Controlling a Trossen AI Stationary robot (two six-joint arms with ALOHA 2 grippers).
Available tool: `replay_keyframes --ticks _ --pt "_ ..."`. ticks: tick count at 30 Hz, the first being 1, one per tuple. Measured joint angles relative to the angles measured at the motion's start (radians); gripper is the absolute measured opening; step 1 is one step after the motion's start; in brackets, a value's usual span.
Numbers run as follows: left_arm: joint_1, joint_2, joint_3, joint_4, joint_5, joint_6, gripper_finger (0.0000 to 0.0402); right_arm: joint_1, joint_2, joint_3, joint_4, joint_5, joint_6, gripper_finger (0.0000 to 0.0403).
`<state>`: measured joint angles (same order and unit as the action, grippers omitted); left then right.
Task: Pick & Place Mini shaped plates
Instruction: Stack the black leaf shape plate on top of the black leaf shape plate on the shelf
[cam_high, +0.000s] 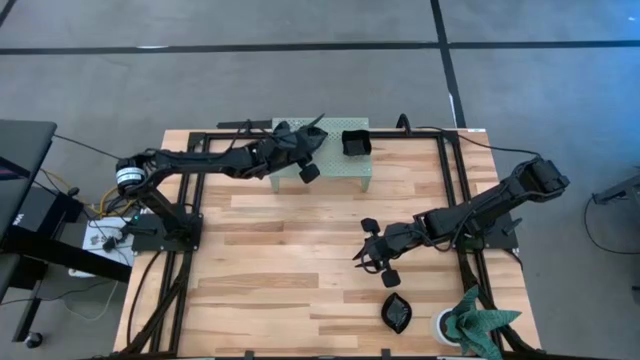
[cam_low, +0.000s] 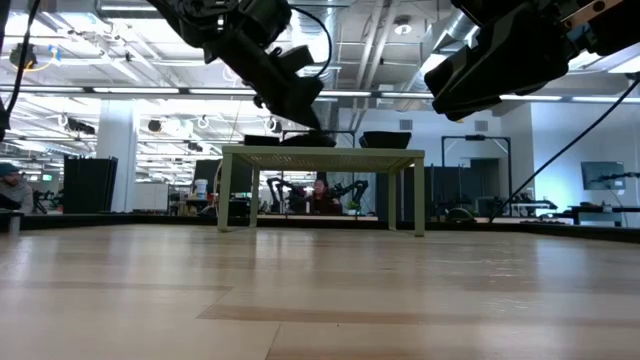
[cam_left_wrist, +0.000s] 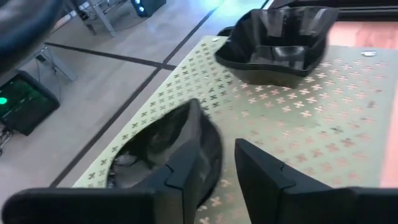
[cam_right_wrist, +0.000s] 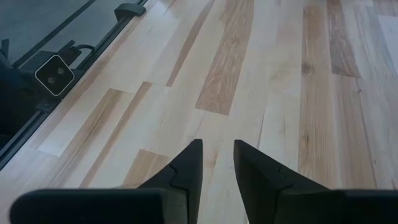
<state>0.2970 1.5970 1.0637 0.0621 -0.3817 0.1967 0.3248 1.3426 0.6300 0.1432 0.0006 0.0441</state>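
Note:
A pale green perforated stand (cam_high: 345, 172) stands at the table's far middle. A square black dish (cam_high: 356, 142) sits on its top and also shows in the left wrist view (cam_left_wrist: 273, 40). A second black dish (cam_left_wrist: 158, 149) rests on the stand near its middle. My left gripper (cam_left_wrist: 217, 165) is over this dish, narrowly open, with one finger over the dish's inside and one outside its rim. A wavy black dish (cam_high: 397, 312) lies on the table at the near right. My right gripper (cam_high: 362, 252) hovers open and empty over bare wood, just beyond that dish. My left gripper comes slanting down from the table's left. Its fingers stand on either side of the near dish's rim (cam_left_wrist: 212, 152). A strip of stand shows between the rim and the outer finger (cam_left_wrist: 261, 174). I cannot tell whether the inner finger touches the dish.
A green and white object (cam_high: 470, 322) sits at the near right corner. Black frame rails (cam_high: 452, 190) run along the table's sides. Bare wood lies open across the table's middle and near left. In the low view the stand (cam_low: 320, 156) stands far back.

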Motion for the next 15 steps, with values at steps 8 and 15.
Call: replay_keyframes --ticks 8,15 --pt "-0.113 0.000 0.000 0.015 0.029 -0.115 0.0108 0.000 0.000 0.000 0.000 0.000 0.000 0.0086" --pt "-0.336 0.003 0.000 0.014 0.172 -0.288 0.0108 0.004 0.000 0.000 0.000 0.000 0.009 0.0086"
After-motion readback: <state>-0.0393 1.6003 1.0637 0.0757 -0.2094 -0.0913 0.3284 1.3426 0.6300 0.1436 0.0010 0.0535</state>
